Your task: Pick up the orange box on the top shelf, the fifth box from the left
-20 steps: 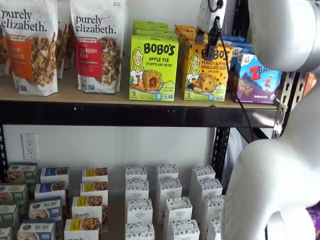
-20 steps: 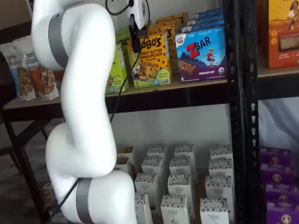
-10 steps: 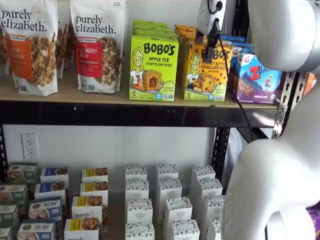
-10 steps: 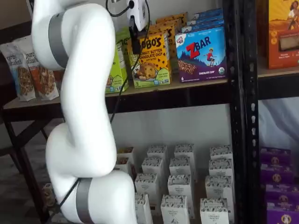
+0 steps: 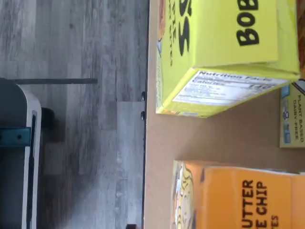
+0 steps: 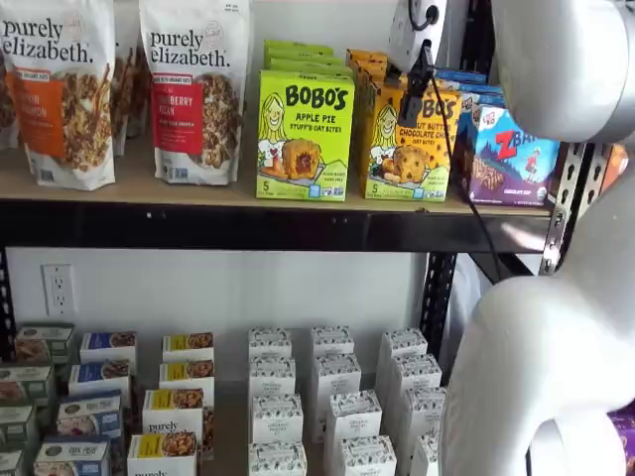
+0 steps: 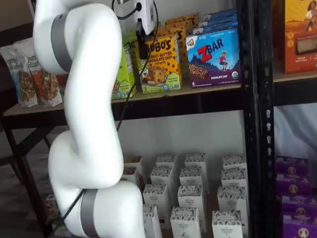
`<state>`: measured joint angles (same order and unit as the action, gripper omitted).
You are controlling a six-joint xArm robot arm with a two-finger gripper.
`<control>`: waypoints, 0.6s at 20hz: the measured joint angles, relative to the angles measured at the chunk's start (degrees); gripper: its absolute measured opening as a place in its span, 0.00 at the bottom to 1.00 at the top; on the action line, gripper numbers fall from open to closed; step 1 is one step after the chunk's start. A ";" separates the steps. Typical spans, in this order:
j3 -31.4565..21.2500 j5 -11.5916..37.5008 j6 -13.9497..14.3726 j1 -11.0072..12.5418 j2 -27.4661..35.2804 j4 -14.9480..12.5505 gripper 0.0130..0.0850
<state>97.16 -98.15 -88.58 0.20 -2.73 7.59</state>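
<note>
The yellow-orange cardboard Bobo's box [image 6: 405,144] sits on the tan wooden top shelf [image 6: 149,188], squeezed between the lime-green Apple Pie box [image 6: 304,134] and blue ZBar box [image 7: 214,57]. The white gripper with black fingers [image 6: 416,91] hangs right at its front, and the jaws are apart. My worry is a finger clipping a neighbour or shoving the box backward.

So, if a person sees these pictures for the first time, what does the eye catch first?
Probably the big white robot arm that fills the front of both shelf views. Next, the bright boxes in a row on the top shelf: a lime-green box, the orange box beside it, and a blue box. The gripper hangs right in front of the orange box.
</note>
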 joint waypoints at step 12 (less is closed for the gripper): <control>0.37 -0.36 -0.15 0.30 0.11 0.62 0.56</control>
<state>97.53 -98.51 -88.74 0.50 -2.62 8.21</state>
